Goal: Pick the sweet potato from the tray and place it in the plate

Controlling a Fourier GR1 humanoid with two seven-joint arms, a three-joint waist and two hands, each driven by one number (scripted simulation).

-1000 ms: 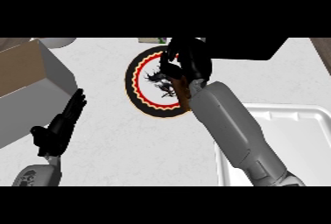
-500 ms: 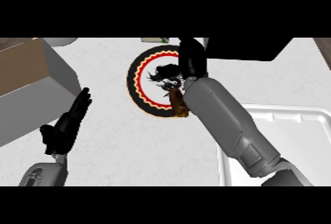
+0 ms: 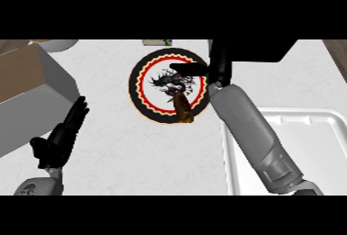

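Note:
The brown sweet potato [image 3: 181, 108] lies on the lower right part of the round plate [image 3: 143, 87], which has a red and yellow rim and a dark figure in its middle. My right hand [image 3: 218, 66] hovers over the plate's far right edge, open, fingers straight and thumb pointing left, apart from the sweet potato. Its grey forearm runs down across the white tray [image 3: 305, 137] at the right. At the lower left, my left hand [image 3: 62, 137] rests open with its fingers pointing up.
A cardboard box [image 3: 30, 85] stands at the left edge. A black block [image 3: 267, 49] sits behind the right hand at the top. A small green item [image 3: 156, 42] and a pale bowl [image 3: 59, 44] lie at the far edge.
My right hand has opened and drawn back toward the plate's far right edge, leaving the sweet potato lying on the plate. The left hand has shifted slightly left.

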